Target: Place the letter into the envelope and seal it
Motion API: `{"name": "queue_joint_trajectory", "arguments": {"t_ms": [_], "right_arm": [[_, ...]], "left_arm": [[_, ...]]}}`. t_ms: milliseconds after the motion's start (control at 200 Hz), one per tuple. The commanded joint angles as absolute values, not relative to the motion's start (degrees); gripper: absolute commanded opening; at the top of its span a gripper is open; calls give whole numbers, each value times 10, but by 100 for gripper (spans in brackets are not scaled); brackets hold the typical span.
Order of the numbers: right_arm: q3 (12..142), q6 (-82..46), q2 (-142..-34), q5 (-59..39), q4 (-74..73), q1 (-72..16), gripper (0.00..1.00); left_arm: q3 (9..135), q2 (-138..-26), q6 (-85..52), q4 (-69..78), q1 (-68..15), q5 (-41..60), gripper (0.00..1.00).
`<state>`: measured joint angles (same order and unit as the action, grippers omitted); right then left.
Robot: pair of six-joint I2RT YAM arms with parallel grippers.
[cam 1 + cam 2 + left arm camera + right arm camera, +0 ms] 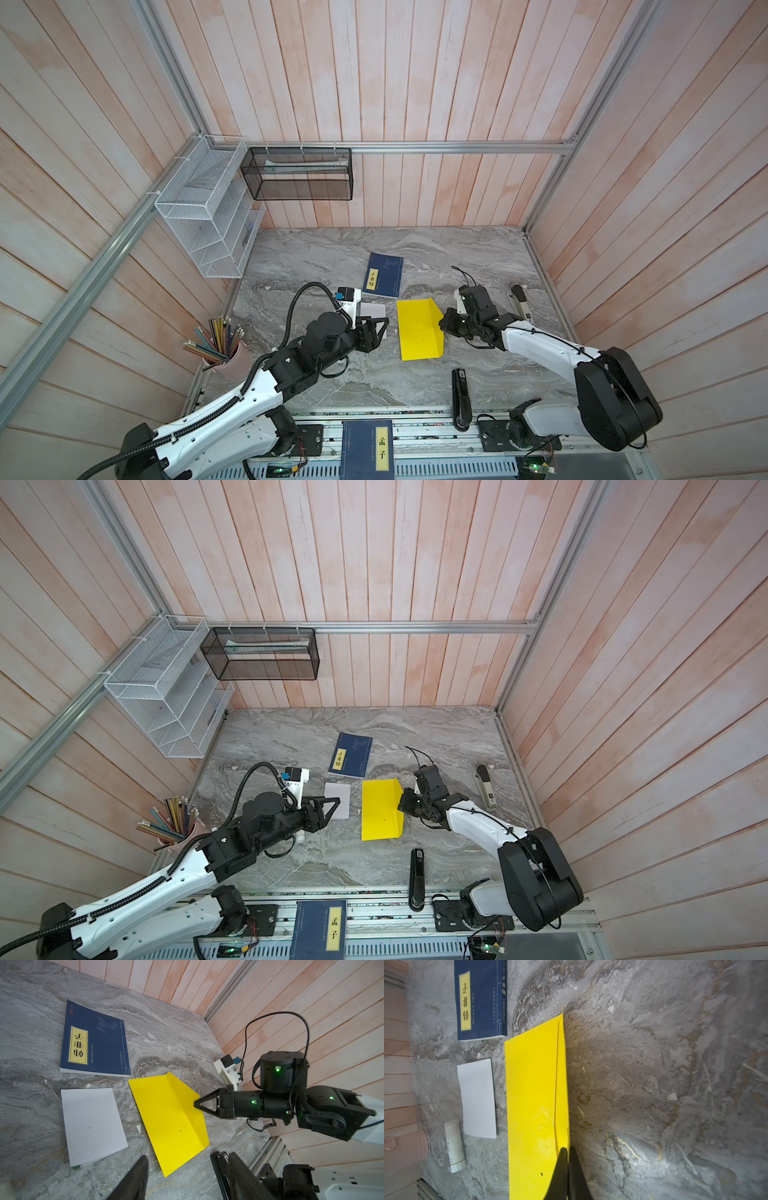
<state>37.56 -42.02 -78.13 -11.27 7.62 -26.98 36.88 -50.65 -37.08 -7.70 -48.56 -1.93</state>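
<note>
Yellow is what you will spot first: the envelope [419,329] lies flat on the grey marble table [415,253] near the middle, its trapezoid flap [187,1103] folded out toward the right arm. Your right gripper [195,1103] has its jaws closed on the outer edge of that flap — in the right wrist view the two black fingertips [563,1159] meet on the yellow paper at the edge.

The letter [337,801] lies just beside the envelope on its left, apart from it by a narrow strip of marble, plain white face up; a sliver of green shows at one corner in the left wrist view. Your left gripper [332,806] hovers over the letter's near edge with its jaws parted and nothing between them — you can see the two fingers [137,1178] spread wide in its own wrist camera.

Beyond both papers sits a dark blue book [384,275] with a yellow label, close to the envelope's far corner but not touching it. A white tube [454,1146] lies near the letter, next to a pink cup [237,361] of pencils. A black stapler [460,399] rests near the table's front edge.
</note>
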Motion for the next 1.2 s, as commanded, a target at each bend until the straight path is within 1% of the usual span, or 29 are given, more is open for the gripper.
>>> {"name": "queue_joint_trajectory", "arguments": {"t_ms": [0, 535, 600, 690, 775, 850, 930, 1195], "right_arm": [[370, -412, -777, -90, 71, -286, 0], [326, -443, -756, -70, 55, -310, 0], [326, -447, -755, -66, 56, -316, 4], [325, -451, -753, -62, 59, -321, 7], [324, -456, -747, -55, 62, -324, 13], [325, -459, -741, -50, 65, -326, 15], [326, -463, -737, -49, 70, -327, 21], [315, -488, -737, -54, 67, -330, 22]], "left_arm": [[367, -497, -360, -85, -485, -29, 63], [365, -491, -362, -91, -486, -34, 63], [362, -490, -363, -92, -486, -36, 63], [360, -488, -364, -91, -486, -38, 63], [359, -486, -364, -91, -486, -38, 63], [359, -486, -364, -94, -485, -38, 63], [358, -483, -364, -94, -486, -40, 63], [356, -482, -365, -95, -485, -40, 63]]}}
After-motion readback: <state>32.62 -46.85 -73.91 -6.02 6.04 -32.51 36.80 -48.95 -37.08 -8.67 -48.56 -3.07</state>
